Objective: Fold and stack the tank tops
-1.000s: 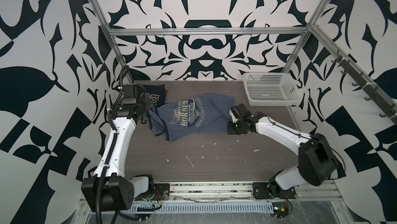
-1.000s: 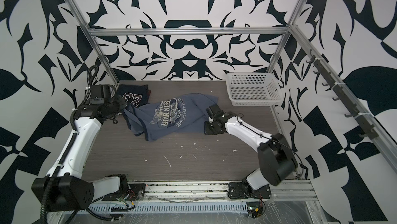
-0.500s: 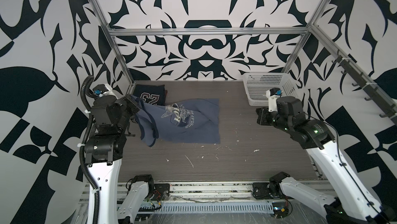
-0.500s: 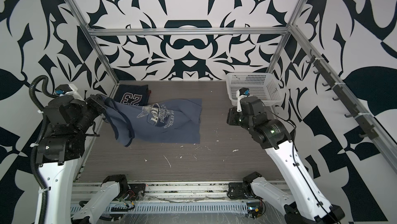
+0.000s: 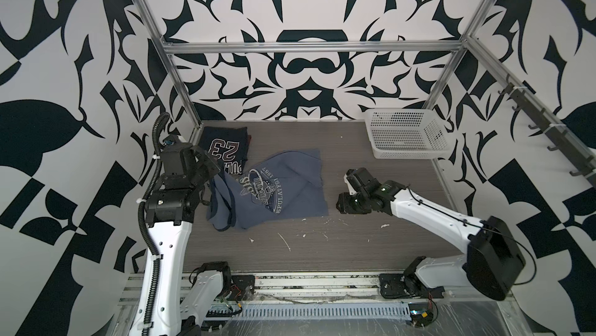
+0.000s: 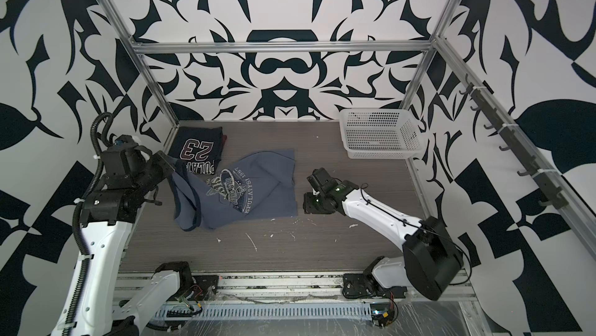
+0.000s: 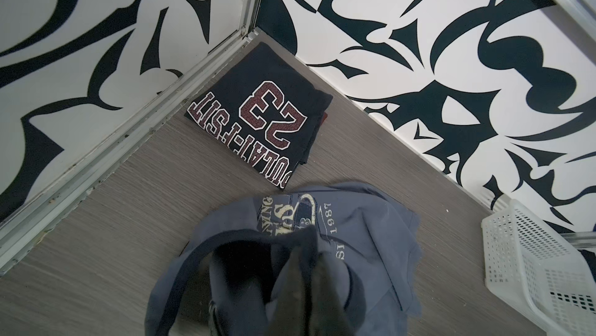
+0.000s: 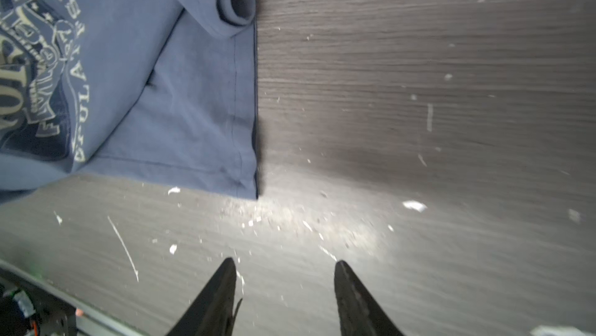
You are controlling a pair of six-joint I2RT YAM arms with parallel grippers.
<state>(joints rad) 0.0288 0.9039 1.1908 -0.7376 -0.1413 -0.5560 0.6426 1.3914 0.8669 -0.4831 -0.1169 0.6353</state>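
- Step in hand: folding the second garment. The navy tank top (image 5: 225, 144) lies folded flat in the far left corner of the desk (image 5: 371, 237), "23" print up, and can serve as the base of the stack.
- The slate-blue tank top (image 5: 290, 189) lies left of the desk's centre, print up and unfolded. Its body is rumpled, and its strap end sits just beside the navy tank top.
- The left gripper (image 5: 215, 174) is clamped on the strap end of the slate-blue tank top and holds that end raised near the desk's left edge. Cloth drapes over the fingers in the left wrist view, so the pinch point appears to be the strap or armhole binding but cannot be confirmed.
- The right gripper (image 8: 284, 263) has its jaws parted and holds nothing. It sits low over bare desk, near the hem corner (image 8: 248, 186) but not touching it.
- The basket (image 5: 403, 147) stands in the far right corner, well apart from the work.
- Next move, as judged: bring the right gripper onto the hem corner and close on both cloth layers. Then tension the garment between the two arms and lay it flat before creasing.
- Caution: pinching only the top layer would leave the underside bunched.
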